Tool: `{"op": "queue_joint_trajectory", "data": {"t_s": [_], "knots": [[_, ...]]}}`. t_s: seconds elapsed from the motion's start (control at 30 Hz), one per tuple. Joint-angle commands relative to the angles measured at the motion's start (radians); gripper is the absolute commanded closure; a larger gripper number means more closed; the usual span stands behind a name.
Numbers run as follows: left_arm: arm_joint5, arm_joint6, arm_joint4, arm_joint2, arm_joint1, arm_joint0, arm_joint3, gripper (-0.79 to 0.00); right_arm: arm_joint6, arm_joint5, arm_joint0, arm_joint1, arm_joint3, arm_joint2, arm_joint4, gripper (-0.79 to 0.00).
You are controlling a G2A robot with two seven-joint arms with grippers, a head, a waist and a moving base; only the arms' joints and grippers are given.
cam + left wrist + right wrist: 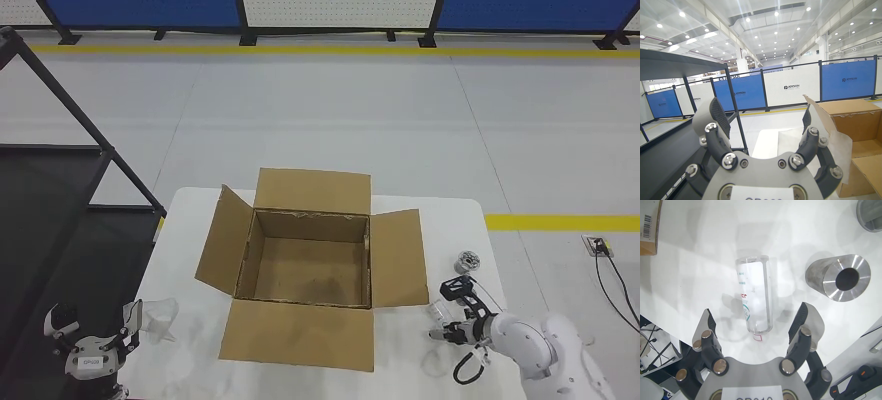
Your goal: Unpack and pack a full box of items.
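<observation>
While left claw (762,104) and right claw (755,308) gape apart, clear bottle (753,289) lies flat, lengthwise toward right claw.

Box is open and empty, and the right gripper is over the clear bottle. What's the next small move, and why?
Probably ease the right gripper down until its open fingers straddle the clear bottle. The bottle sits centred between them, apart from the metal cylinder, so a straight descent looks unobstructed. The box holds nothing yet, so packing seems due.
</observation>
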State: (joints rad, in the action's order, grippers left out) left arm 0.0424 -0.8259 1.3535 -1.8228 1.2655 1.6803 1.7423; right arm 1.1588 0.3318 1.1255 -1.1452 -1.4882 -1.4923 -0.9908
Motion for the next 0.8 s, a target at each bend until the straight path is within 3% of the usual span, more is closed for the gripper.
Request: {"op": "queue_joint_trajectory", "data": {"t_s": [0.0, 0.27, 0.4, 0.6, 0.77], "knots": [[0.000, 0.000, 0.000, 0.000, 0.000, 0.000, 0.000, -0.785, -0.002, 0.000, -0.002, 0.002, 0.005, 0.004, 0.000, -0.391], [0.000, 0.000, 0.000, 0.000, 0.000, 0.000, 0.000, -0.785, 0.003, -0.012, -0.005, 0.009, 0.015, 0.014, -0.001, -0.222], [0.000, 0.000, 0.000, 0.000, 0.000, 0.000, 0.000, -0.785, -0.007, -0.013, -0.010, 0.013, 0.020, 0.010, 0.023, 0.000], [0.000, 0.000, 0.000, 0.000, 0.000, 0.000, 0.000, -0.785, -0.027, 0.010, 0.037, 0.028, -0.071, -0.099, 0.175, 0.000], [0.000, 0.000, 0.000, 0.000, 0.000, 0.000, 0.000, -0.785, -0.032, -0.041, 0.128, 0.040, -0.287, -0.235, 0.351, 0.000]]}}
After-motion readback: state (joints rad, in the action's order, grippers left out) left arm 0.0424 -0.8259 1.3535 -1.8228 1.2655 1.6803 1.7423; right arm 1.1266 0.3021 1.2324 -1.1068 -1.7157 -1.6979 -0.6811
